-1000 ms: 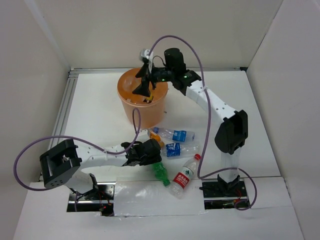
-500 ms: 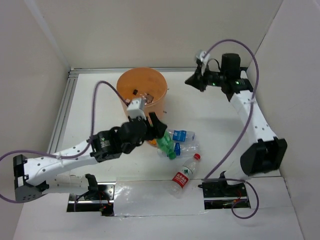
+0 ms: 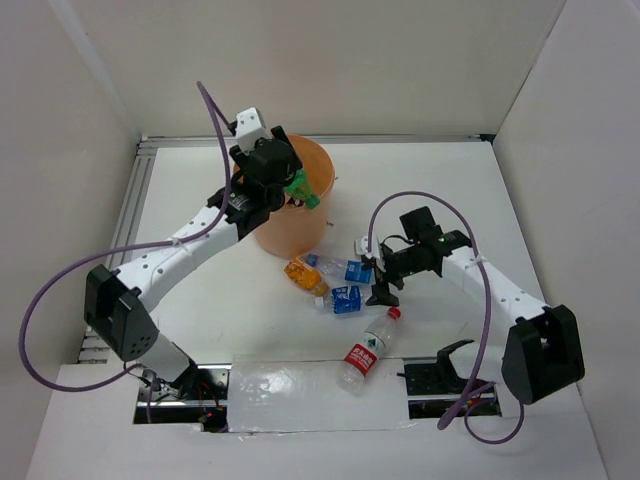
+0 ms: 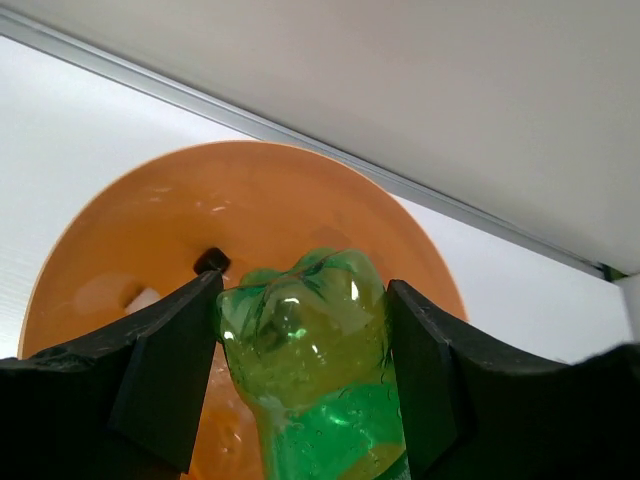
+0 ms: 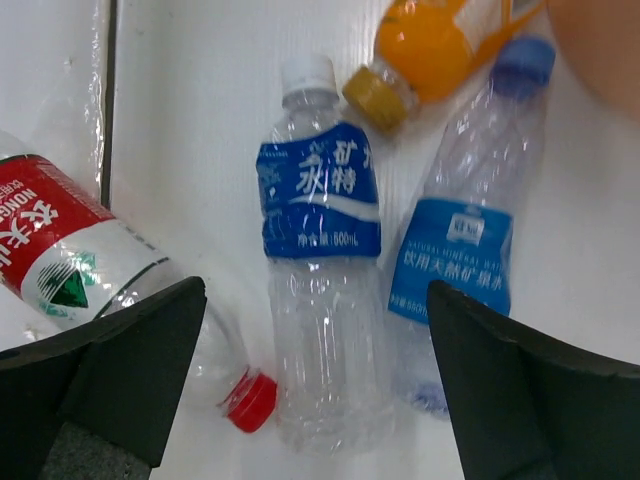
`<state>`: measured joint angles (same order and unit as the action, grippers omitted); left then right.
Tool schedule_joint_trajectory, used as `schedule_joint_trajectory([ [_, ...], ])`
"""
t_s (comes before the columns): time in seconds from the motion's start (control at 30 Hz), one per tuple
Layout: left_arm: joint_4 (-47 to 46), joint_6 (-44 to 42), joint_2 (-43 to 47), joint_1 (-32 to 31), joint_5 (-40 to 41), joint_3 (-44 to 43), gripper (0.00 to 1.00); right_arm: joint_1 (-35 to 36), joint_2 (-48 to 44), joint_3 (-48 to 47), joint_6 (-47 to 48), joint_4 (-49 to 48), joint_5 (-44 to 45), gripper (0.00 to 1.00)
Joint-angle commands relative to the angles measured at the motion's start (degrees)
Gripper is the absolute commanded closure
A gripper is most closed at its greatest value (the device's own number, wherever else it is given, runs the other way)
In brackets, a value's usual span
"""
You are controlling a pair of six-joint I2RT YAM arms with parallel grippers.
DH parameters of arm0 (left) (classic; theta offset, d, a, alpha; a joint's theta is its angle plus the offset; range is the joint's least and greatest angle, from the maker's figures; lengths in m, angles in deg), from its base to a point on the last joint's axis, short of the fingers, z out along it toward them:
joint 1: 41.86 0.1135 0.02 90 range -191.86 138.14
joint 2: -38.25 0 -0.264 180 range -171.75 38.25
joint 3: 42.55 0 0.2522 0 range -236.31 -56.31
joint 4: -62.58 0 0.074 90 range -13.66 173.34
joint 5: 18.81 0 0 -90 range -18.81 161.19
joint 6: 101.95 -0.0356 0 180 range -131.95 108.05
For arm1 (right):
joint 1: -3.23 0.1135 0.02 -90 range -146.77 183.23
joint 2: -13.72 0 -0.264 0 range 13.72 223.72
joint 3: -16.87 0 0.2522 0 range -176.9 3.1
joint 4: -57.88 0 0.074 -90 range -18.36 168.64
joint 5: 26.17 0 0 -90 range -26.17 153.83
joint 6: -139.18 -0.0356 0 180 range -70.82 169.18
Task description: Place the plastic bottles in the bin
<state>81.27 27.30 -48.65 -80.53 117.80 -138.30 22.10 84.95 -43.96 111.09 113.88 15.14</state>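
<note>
Left gripper is pinching the green bottle right above the orange bin, roughly over the mouth. Best bet, I'd say: get the bottle fully inside the rim before letting go, so it doesn't clip the edge and bounce out. Right gripper is spread wide, holding nothing, hanging over the blue-label bottle, which lies on the table with the others. It should centre on that bottle before squeezing.

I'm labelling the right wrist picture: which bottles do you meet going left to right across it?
red-label bottle → dark-blue-label bottle → light-blue-label bottle
</note>
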Motion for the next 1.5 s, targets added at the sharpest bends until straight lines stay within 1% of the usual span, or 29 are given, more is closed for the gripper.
schedule_joint_trajectory([
  [0.0,3.93,-2.15,-3.10,1.67,4.54,-3.87,0.58,1.96,-0.65,1.01,3.03,-4.09,-0.53,0.02],
  [0.03,5.51,-0.15,-3.72,1.67,4.54,-4.57,0.40,2.83,-0.64,1.01,3.74,-4.62,0.34,0.01],
  [0.13,5.54,-0.83,-3.20,3.60,2.35,-5.10,0.15,5.03,1.90,1.01,4.45,-5.24,1.57,0.01],
  [0.17,5.01,-1.53,-3.20,4.13,1.56,-5.10,0.01,6.25,2.51,1.01,4.45,-5.85,2.36,0.01],
  [0.23,7.53,-1.54,-2.59,4.13,0.50,-7.03,0.00,7.31,4.53,1.01,4.97,-7.43,3.59,0.01],
  [0.33,10.45,-4.96,-0.48,3.00,0.50,-8.62,0.00,8.63,7.26,1.01,5.68,-8.75,5.78,0.01],
  [0.37,10.45,-8.19,0.92,2.21,-0.11,-8.62,0.00,8.64,7.87,1.01,5.68,-8.75,6.32,0.01],
  [0.47,8.69,-13.21,8.82,-2.71,0.33,-3.71,0.00,9.95,10.42,1.01,4.90,-12.08,9.30,0.01],
  [0.5,9.30,-12.71,13.28,-5.24,-0.37,-2.31,0.00,10.74,11.13,1.62,4.28,-13.31,11.31,0.02],
  [0.53,11.66,-10.96,18.03,-7.53,-3.69,3.80,0.00,10.75,12.96,1.63,3.66,-15.85,12.64,0.04],
  [0.57,12.20,-10.94,18.07,-7.55,-6.16,3.86,0.03,10.75,12.98,1.63,3.66,-15.87,12.65,0.05],
  [0.6,12.21,-9.64,20.34,-9.03,-8.01,6.65,0.03,10.75,13.50,1.63,3.66,-15.87,13.17,0.07],
  [0.63,12.82,-8.93,24.62,-12.36,-10.03,12.85,0.03,10.75,14.64,1.63,3.66,-15.87,13.70,0.10],
  [0.67,11.78,-8.92,26.49,-14.22,-14.83,16.39,0.04,10.75,15.17,1.63,3.66,-14.83,14.31,0.20],
  [0.7,10.47,-8.92,28.25,-16.15,-17.06,19.91,0.04,10.75,15.18,1.63,4.27,-13.69,14.32,0.29],
  [0.73,8.10,-8.92,29.92,-20.61,-19.17,27.78,0.04,10.75,15.96,1.02,4.27,-12.63,13.80,0.39],
  [0.77,4.86,-9.62,32.81,-23.09,-22.58,31.77,0.04,10.75,15.97,0.49,4.27,-10.53,13.79,0.58],
  [0.8,-2.31,-9.62,33.88,-25.63,-23.66,35.46,0.04,10.75,15.97,-0.04,4.27,-9.47,13.01,0.65],
  [0.83,-6.03,-9.62,34.42,-30.10,-24.80,41.85,0.04,10.75,15.97,-0.04,4.27,-8.32,11.87,0.73],
  [0.9,-11.24,-10.33,32.85,-33.47,-26.39,44.98,0.04,9.35,12.47,-1.97,4.97,-2.80,9.06,0.82],
  [0.93,-13.26,-10.33,31.45,-34.70,-26.40,45.52,0.02,8.47,10.54,-4.24,4.97,-0.34,7.31,0.90],
  [0.97,-13.89,-10.33,29.78,-36.54,-27.09,45.52,0.02,6.63,6.25,-5.74,5.76,4.30,4.16,0.93],
  [1.03,-15.02,-12.07,25.05,-37.87,-27.63,44.99,0.02,5.04,1.92,-9.69,6.82,8.45,1.85,0.97],
  [1.07,-17.56,-13.13,23.89,-39.09,-28.58,44.47,0.01,4.51,-1.40,-14.41,6.82,11.00,1.14,0.97],
  [1.2,-22.93,-15.51,20.19,-40.69,-29.46,44.47,0.01,2.49,-3.19,-27.35,5.33,11.73,0.61,0.98],
  [1.27,-24.08,-15.51,19.05,-41.21,-30.35,43.85,0.01,1.87,-2.41,-33.31,2.44,8.23,1.23,0.98],
  [1.37,-25.41,-15.51,16.50,-41.22,-32.10,43.85,0.01,1.86,1.01,-38.86,-3.34,-2.57,1.23,0.98],
  [1.4,-26.19,-15.51,15.71,-41.22,-32.11,43.24,0.01,2.39,3.90,-40.37,-4.94,-8.08,1.23,0.97],
  [1.47,-26.20,-15.51,12.99,-41.74,-31.59,42.54,0.01,3.71,7.95,-44.05,-10.54,-13.21,1.23,0.93],
])
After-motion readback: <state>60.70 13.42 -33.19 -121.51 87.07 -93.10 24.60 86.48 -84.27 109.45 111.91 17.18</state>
